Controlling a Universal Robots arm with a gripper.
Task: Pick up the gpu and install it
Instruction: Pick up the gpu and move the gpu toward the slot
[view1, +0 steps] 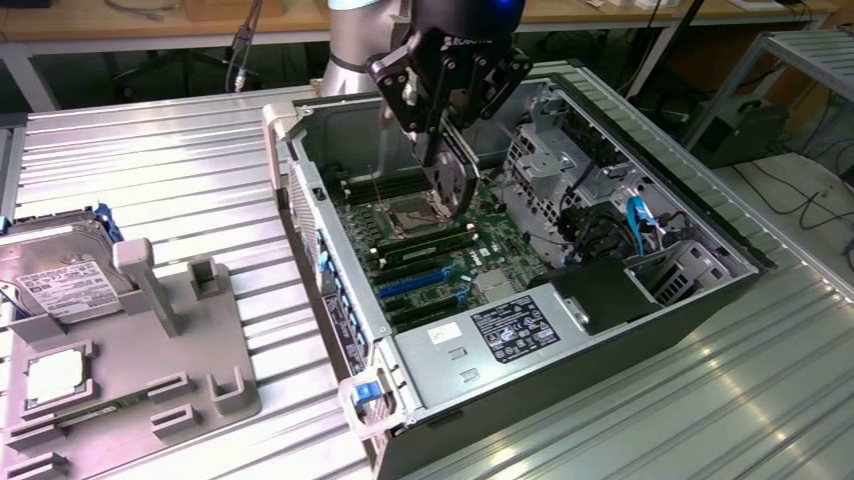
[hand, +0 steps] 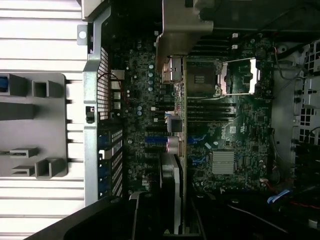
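— Jaws?
— Clamped on the gpu, which hangs on edge just beneath them, above the motherboard.
— Handling?
— Probably light, stiff and fragile. Best gripped by the card's edges, clear of the fan.

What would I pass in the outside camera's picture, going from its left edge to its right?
Hard drive → computer case's rear wall → gpu, held in the pincer → silver drive cage → blue cable.
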